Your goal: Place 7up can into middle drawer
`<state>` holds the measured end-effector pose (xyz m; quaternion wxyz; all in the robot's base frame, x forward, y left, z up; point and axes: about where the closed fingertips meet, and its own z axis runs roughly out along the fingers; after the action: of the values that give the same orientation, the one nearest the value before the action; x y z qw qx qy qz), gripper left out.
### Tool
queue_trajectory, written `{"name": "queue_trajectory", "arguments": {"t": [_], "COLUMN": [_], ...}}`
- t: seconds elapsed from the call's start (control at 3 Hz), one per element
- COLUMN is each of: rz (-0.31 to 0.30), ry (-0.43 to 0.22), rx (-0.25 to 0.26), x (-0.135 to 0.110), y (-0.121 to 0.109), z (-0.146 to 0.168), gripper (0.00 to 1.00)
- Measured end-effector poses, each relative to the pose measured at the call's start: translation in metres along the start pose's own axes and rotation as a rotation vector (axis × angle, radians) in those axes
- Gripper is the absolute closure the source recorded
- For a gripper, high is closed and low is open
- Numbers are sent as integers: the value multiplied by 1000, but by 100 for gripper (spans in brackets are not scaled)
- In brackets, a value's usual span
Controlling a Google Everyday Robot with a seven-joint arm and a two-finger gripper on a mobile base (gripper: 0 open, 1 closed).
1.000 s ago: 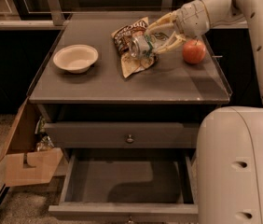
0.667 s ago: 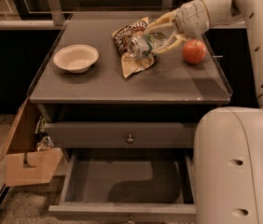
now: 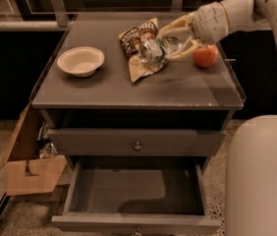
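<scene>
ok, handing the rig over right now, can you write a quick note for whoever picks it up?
Gripper: over the back right of the cabinet top, fingers closed around the 7up can.
7up can: on its side in the grip, over the snack bag, next to the red apple. Cannot tell if it is clear of the bag.
Middle drawer: pulled out below the closed drawer, nothing in it.
Done: can grasped, drawer open.
Left: carry the can down to the middle drawer and release it inside.
</scene>
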<state>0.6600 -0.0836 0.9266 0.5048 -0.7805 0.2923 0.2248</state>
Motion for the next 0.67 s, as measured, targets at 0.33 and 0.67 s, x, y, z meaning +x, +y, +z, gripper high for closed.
{"name": "queue_trajectory", "arguments": {"t": [0.33,0.67], "rz": [47,52], "ry": [-15,-16], "rx": [-20,-17], "x": [7,7], "y": [12,9], "z": [15,20], "gripper": [100,100]}}
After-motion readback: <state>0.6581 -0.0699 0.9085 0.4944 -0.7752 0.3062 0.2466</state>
